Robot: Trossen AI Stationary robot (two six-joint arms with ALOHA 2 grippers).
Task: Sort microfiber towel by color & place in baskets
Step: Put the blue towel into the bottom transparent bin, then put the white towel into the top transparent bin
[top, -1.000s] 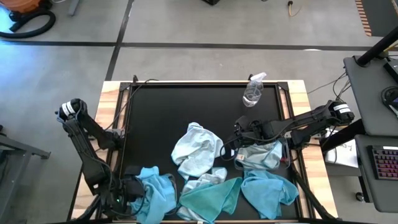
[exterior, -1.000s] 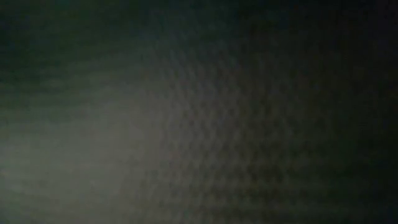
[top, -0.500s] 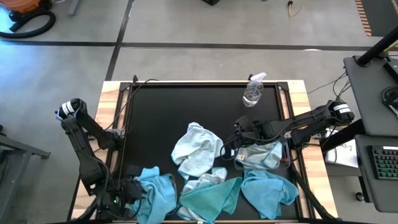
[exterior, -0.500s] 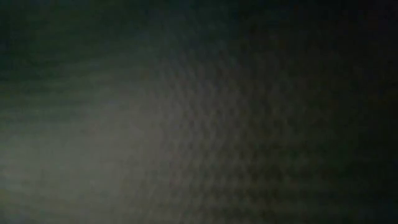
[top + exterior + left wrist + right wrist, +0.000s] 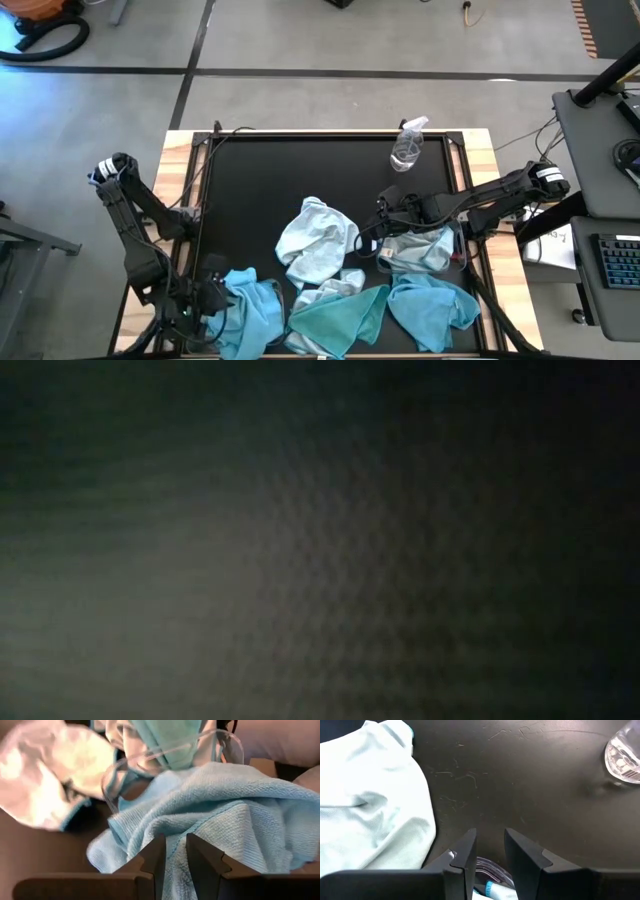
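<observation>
High view. The left gripper (image 5: 205, 300) sits at the near-left corner of the tabletop (image 5: 300, 170), against the edge of a sky-blue towel (image 5: 250, 305) heaped there. The right gripper (image 5: 385, 222) hangs over the rim of a basket (image 5: 462, 252) holding a pale towel (image 5: 420, 250). A second pale towel (image 5: 318, 240) lies loose just left of the right fingers; a teal towel (image 5: 335, 318) and another blue towel (image 5: 432, 305) lie nearer the front edge. A spray bottle (image 5: 408, 148) stands well beyond the right fingers. Judgement: blue towels lie on both the left and the right, so no split by colour between the arms shows.

Low view. Dark throughout; nothing can be read.

Left wrist view. The fingers (image 5: 150, 860) stand a narrow gap apart with blue towel folds bunched directly ahead and in the gap; whether they pinch cloth I cannot tell. A clear basket (image 5: 112, 777) shows just beyond the folds, with teal and pale cloth behind it.

Right wrist view. The fingers (image 5: 465, 855) are slightly spread and hold nothing; bare tabletop lies ahead, a clear rim beneath them, the loose pale towel to one side and the bottle far off.

Change. The left arm's upper link has shifted slightly and its gripper has edged away from the blue towel. The right arm and all towels are as before.
</observation>
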